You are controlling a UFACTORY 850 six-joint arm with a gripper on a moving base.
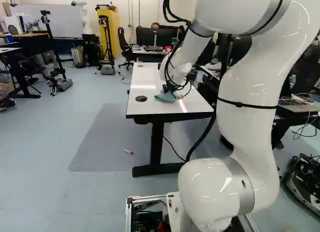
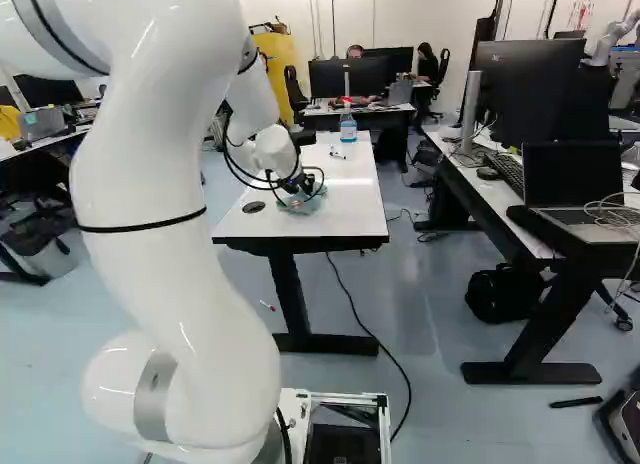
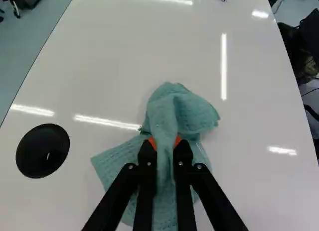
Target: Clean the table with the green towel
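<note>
Black two-finger metal gripper [image 3: 165,142] pinches rumpled green cloth towel [image 3: 174,109], glossy white rectangular table [image 3: 104,57] near end, wiping underway (probably), far end left.

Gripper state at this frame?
Gripper: closed on the green towel, pinching a fold between both fingers.

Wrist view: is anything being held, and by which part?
The black two-fingered gripper holds the green cloth towel by a bunched fold near its middle.
</note>
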